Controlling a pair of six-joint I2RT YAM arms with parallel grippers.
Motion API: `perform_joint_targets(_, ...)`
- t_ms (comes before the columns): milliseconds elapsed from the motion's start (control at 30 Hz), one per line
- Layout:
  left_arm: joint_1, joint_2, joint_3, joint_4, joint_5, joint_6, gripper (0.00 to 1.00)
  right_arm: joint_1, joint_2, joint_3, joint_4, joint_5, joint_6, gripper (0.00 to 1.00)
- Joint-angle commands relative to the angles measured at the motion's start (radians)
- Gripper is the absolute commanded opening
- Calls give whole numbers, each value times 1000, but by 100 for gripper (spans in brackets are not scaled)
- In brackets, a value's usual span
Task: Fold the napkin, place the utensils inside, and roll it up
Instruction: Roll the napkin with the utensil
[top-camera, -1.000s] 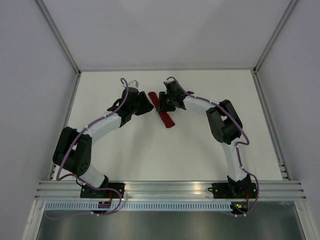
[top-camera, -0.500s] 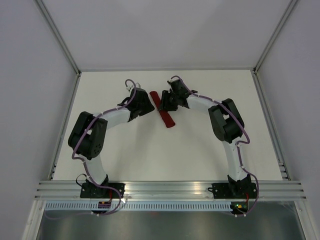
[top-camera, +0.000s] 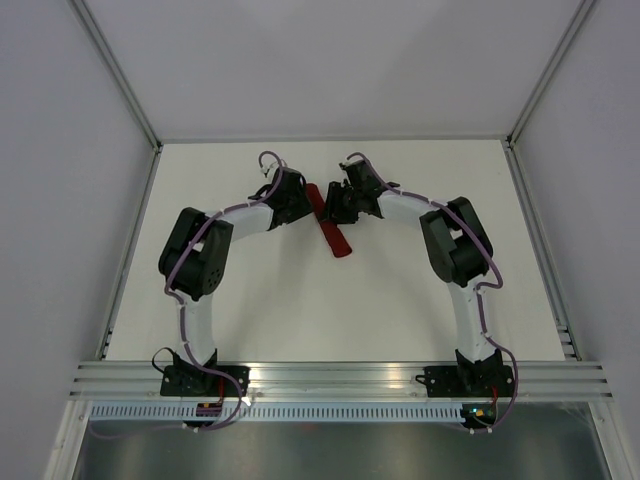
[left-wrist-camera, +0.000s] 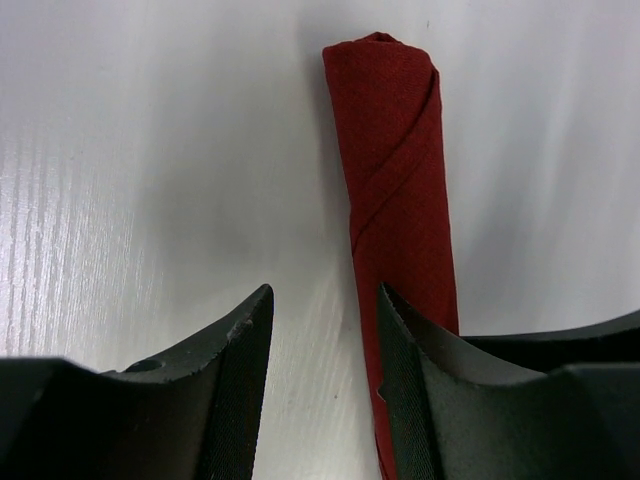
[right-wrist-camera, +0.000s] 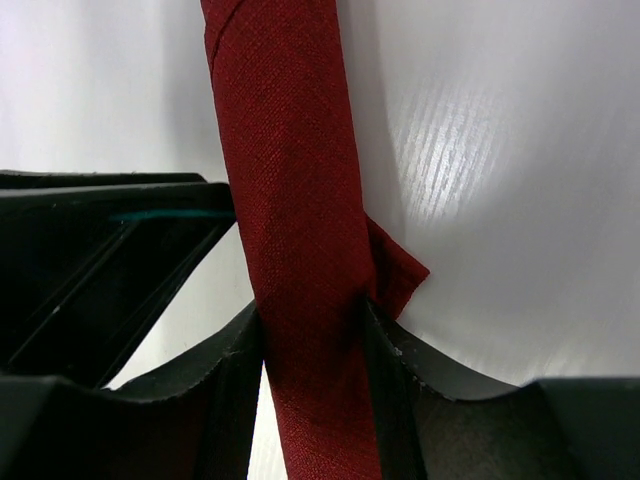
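Observation:
The dark red napkin (top-camera: 336, 238) lies rolled into a tight tube on the white table, running from far left to near right. My right gripper (top-camera: 337, 207) is part open around the roll's middle; in the right wrist view both fingers are at the sides of the napkin, and a small corner flap sticks out to the right. My left gripper (top-camera: 298, 206) is open next to the roll's far end. In the left wrist view the napkin (left-wrist-camera: 395, 170) runs under the right finger, and bare table shows between the jaws of the gripper (left-wrist-camera: 325, 300). The knife is hidden.
The white table (top-camera: 300, 310) is fenced by white walls with metal posts at the back corners. An aluminium rail (top-camera: 340, 378) runs along the near edge, where both arm bases are bolted.
My left arm has swung right and its gripper has come up close to the roll's far end. The right gripper has stayed on the roll, and the roll has barely shifted.

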Motion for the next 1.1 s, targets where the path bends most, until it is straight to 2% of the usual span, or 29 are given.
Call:
perform_joint_targets(0,4,27,57,-21,-18,-38,50,-8,-46,-34,-63,-11,36,50)
perform_joint_targets(367,1,104,160,-55,45,-12,50,-11,-60,-36,-50,-63,42,50)
perform_joint_targets(1067,-8,122,166,-52,60,-8,49,-66,-67,43,-131,-102,-15,50)
